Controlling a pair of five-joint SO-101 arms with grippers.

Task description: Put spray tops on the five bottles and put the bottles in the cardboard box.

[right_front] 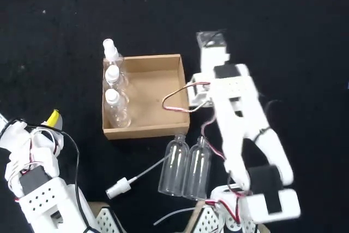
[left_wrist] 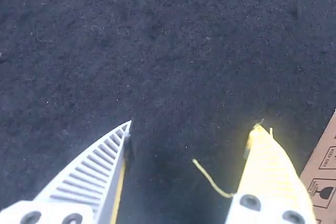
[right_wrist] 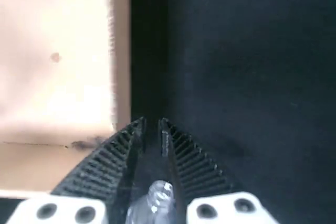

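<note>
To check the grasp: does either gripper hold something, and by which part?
The left gripper is open and holds nothing. The right gripper is almost shut and holds nothing; the clear piece seen between its jaws is the neck of a bottle lying on the table.

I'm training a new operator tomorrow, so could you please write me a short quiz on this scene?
1. How many capped bottles are in the cardboard box?
2. True or false: the left gripper has its fingers shut.
3. Where is the loose spray top? A: inside the box. B: outside it, beside the two uncapped bottles. C: held by a gripper.
Key: 1. three; 2. false, they are open; 3. B.
</note>
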